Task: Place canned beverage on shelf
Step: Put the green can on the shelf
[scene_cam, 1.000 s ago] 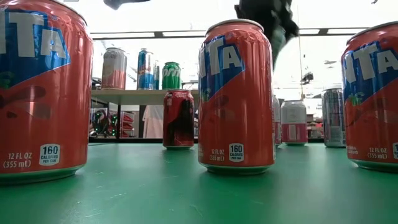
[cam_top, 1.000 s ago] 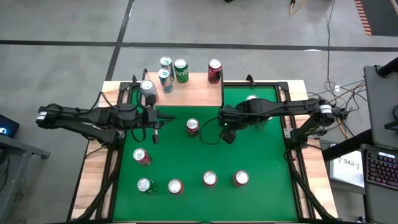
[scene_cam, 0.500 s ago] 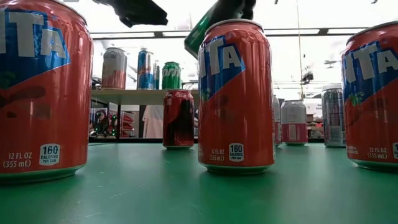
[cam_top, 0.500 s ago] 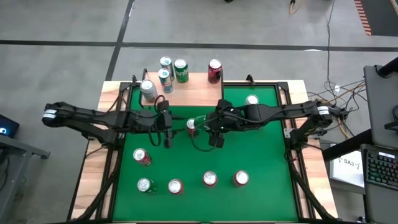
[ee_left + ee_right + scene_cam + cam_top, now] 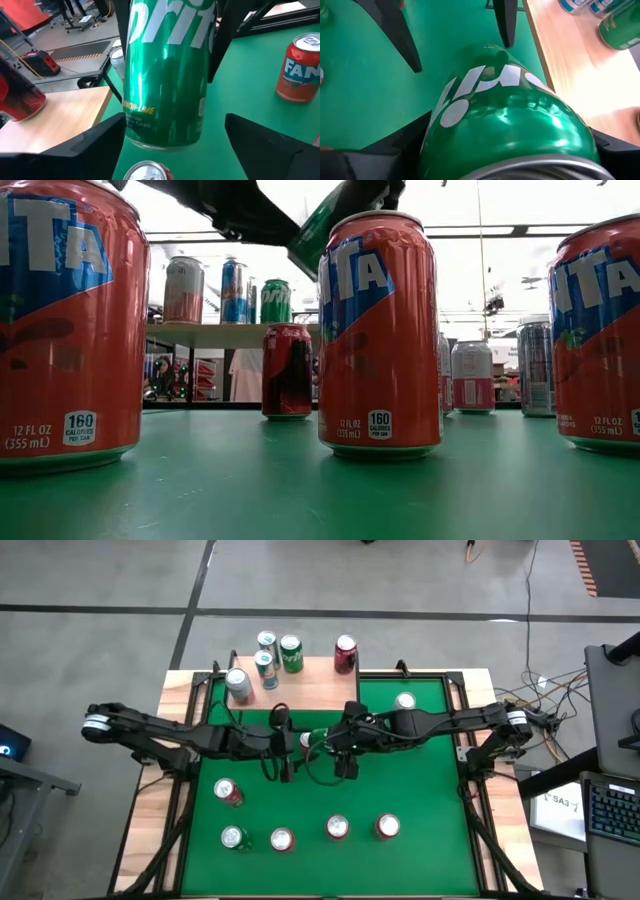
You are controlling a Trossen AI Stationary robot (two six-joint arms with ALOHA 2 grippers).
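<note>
**Green can held in mid-air between the two arms**

Near the centre of the green desk (image 5: 420, 790), the right tool (image 5: 322, 738) is clamped around a green Sprite can (image 5: 165, 75), which the low view shows tilted and lifted above the desk (image 5: 315, 235). In the right wrist view the can (image 5: 505, 120) fills the space between that tool's dark fingers (image 5: 365, 155). The left tool (image 5: 285, 745) faces it from the nine o'clock side with its jaws spread wide; its fingers (image 5: 85, 142) stand on either side of the can's lower end without touching it.

Just beneath the held can stands a red can (image 5: 306, 740) on the desk. The shelf (image 5: 310, 685), a light-wood board, sits at the eleven o'clock corner of the desk and carries five cans: a silver can (image 5: 238, 681), two blue-and-white cans (image 5: 266, 652), a second green can (image 5: 291, 650) and a dark red can (image 5: 345, 648). A white-topped can (image 5: 405, 700) stands at one o'clock. Three red Fanta cans (image 5: 335, 828) stand along the five to seven o'clock part of the desk.
</note>
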